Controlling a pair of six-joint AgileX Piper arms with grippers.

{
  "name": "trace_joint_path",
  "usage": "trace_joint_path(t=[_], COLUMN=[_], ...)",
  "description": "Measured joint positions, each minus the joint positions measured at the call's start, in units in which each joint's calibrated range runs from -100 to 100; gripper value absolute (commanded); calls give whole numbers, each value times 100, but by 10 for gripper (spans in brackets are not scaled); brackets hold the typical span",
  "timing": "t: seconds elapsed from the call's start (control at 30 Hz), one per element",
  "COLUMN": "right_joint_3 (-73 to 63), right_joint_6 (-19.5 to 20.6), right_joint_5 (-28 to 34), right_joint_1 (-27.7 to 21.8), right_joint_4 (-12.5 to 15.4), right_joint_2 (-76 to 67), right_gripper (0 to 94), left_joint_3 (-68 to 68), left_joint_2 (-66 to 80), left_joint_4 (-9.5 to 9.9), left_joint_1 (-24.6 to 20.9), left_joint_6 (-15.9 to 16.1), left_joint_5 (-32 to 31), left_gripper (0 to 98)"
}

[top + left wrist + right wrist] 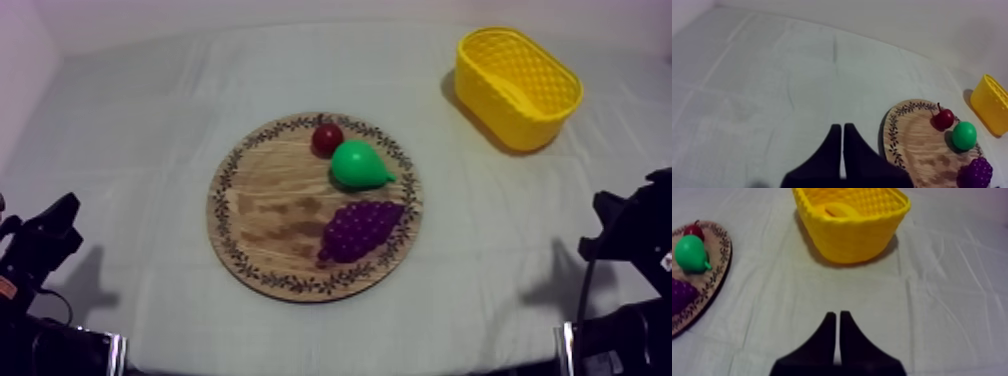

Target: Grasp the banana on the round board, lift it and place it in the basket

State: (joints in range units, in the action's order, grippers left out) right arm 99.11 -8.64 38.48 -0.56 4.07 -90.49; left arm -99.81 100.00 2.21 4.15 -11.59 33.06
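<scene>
A yellow banana (839, 209) lies inside the yellow basket (517, 86) at the table's back right; in the right wrist view the basket (852, 230) stands ahead of my right gripper (837, 319), which is shut on nothing over bare cloth. The round wooden board (270, 215) in the middle carries a small red fruit (327, 138), a green pear (358, 165) and purple grapes (360, 229). My left gripper (839, 131) is shut, empty, over the cloth left of the board (912, 140). Both arms rest low at the table's sides: left arm (40, 245), right arm (630, 225).
Grey-white cloth covers the table, with open room left of the board and between board and basket. In the left wrist view the red fruit (944, 119), pear (964, 135), grapes (978, 172) and basket (992, 104) lie to the gripper's right.
</scene>
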Motion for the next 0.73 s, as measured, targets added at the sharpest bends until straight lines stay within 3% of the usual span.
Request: trace_joint_path(t=[0.2,0.33,0.47,0.6,0.73], right_joint_3=[26,40,48,52,52], right_joint_6=[447,536,369,-122,-334], right_joint_5=[40,-86,-103,-111,-111], right_joint_1=[-68,-171,-210,-222,-231], right_joint_4=[-180,-255,-262,-272,-274], right_joint_2=[-377,-494,-514,-514,-514], right_gripper=[5,5,5,5,5], left_joint_3=[0,0,0,0,0], left_joint_2=[0,0,0,0,0], left_joint_4=[0,0,0,0,0], left_joint_1=[0,0,0,0,0], left_joint_6=[0,0,0,0,0], left_joint_5=[0,0,0,0,0], left_gripper=[1,1,1,1,1])
